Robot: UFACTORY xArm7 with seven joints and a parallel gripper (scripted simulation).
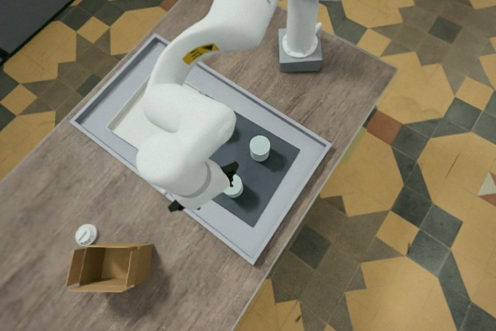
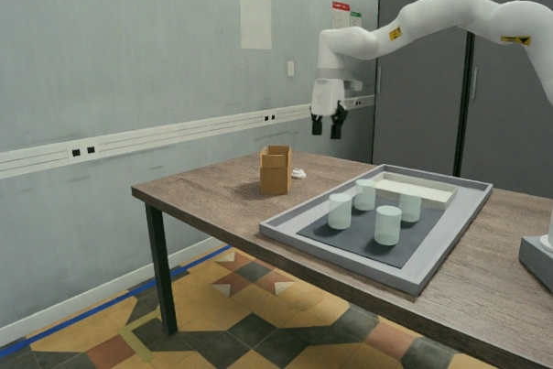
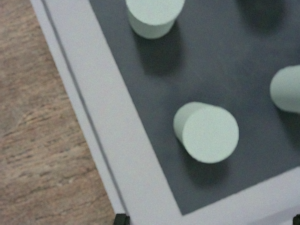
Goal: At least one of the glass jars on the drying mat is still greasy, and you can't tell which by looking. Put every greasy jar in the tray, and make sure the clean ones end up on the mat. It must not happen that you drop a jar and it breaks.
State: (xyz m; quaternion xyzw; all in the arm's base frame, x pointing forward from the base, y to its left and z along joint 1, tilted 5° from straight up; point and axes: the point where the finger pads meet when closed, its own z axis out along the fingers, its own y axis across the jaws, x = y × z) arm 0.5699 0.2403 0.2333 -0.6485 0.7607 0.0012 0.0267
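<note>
The hand [image 2: 326, 129] is held fully open and empty above the jar [image 3: 206, 132] at the mat's [image 3: 235, 64] 6 o'clock corner; descent is judged next.

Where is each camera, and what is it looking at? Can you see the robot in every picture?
Top: high over the table, looking down at the mat, tray and box; the arm hides two jars.
Exterior: beside the table, facing the wall; shows the arm, the open tool held high, and four jars.
Wrist: on the arm, looking down at the mat; only the fingertips show.
Shared: the near-corner jar shows in all three.
</note>
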